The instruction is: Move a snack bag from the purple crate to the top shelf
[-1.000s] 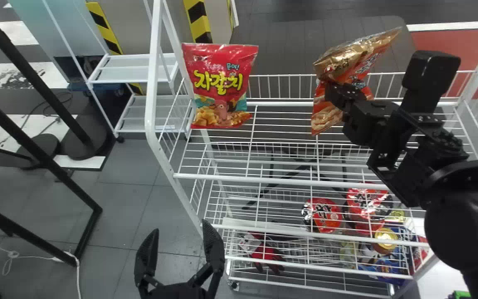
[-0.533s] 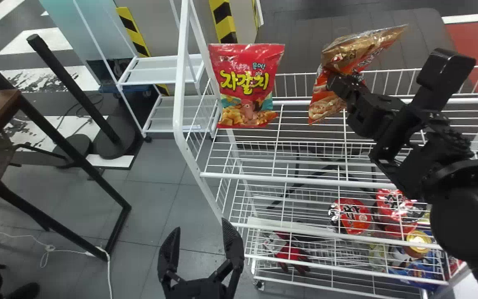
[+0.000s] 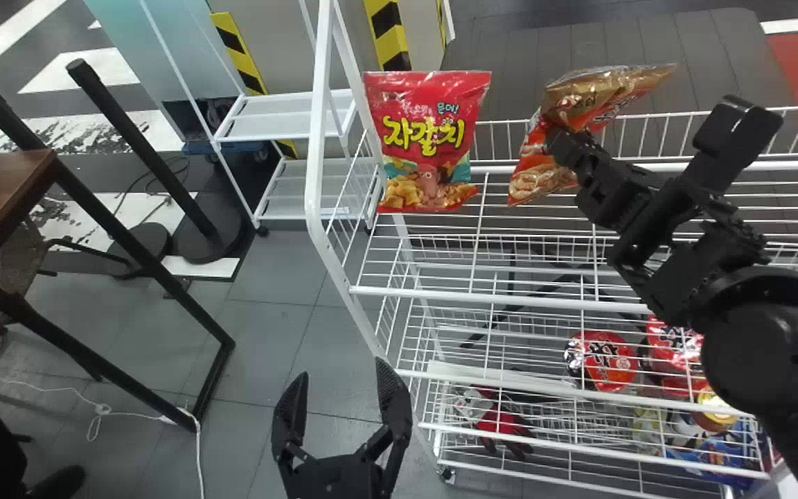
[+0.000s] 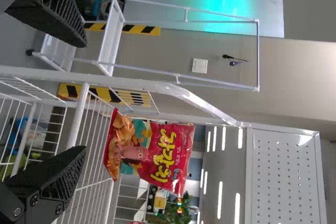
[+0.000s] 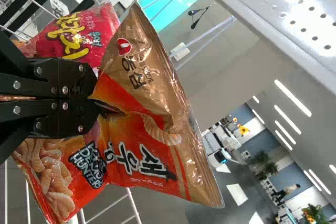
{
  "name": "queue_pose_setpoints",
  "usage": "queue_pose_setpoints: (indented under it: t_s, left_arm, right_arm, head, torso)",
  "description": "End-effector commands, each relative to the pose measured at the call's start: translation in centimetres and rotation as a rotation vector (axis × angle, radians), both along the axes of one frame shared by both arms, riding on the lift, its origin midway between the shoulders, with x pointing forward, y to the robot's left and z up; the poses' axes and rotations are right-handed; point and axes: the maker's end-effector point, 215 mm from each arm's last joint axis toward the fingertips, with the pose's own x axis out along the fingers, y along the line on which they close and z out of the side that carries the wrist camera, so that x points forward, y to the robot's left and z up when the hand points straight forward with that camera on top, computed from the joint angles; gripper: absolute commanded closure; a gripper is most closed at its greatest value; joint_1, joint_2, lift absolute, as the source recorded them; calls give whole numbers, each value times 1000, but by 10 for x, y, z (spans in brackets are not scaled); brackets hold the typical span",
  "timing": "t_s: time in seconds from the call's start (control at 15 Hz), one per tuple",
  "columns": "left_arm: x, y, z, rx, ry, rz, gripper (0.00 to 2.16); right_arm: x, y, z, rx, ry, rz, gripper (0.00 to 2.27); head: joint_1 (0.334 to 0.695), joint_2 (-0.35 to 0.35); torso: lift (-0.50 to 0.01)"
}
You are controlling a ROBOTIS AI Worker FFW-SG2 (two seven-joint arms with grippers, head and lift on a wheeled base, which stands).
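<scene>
Right gripper point(image 3: 560, 141) has the bag point(image 3: 596, 91) pinched at its scrunched middle, upper right of the head view, so it could flop on release. Drifting left might clip the red bag point(image 3: 429, 138); left gripper point(image 3: 341, 374) sits spread, bottom middle.

Left hand point(image 3: 341, 374) spread; right hand point(image 3: 560, 142) clamped

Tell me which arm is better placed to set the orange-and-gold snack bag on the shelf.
Right, I'd say: the right gripper pinches that bag, seen over the wire shelf in the head view. The left gripper is open and empty, by the rack's left end.
</scene>
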Motion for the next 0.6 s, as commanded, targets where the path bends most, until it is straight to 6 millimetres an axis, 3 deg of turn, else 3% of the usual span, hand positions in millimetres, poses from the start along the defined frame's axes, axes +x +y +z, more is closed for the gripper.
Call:
queue_pose_setpoints:
  t_s: [0.0, 0.53]
  left_arm:
    - [1, 2, 0, -1, -4, 1, 130]
    - [2, 6, 3, -5, -18, 3, 130]
  right_arm:
    - [4, 6, -2, 21, 1, -1, 1693]
    - [16, 8, -43, 41, 73, 26, 1693]
  head:
    - [695, 299]
    - [695, 312]
  torso:
    - [-1]
    - [-1]
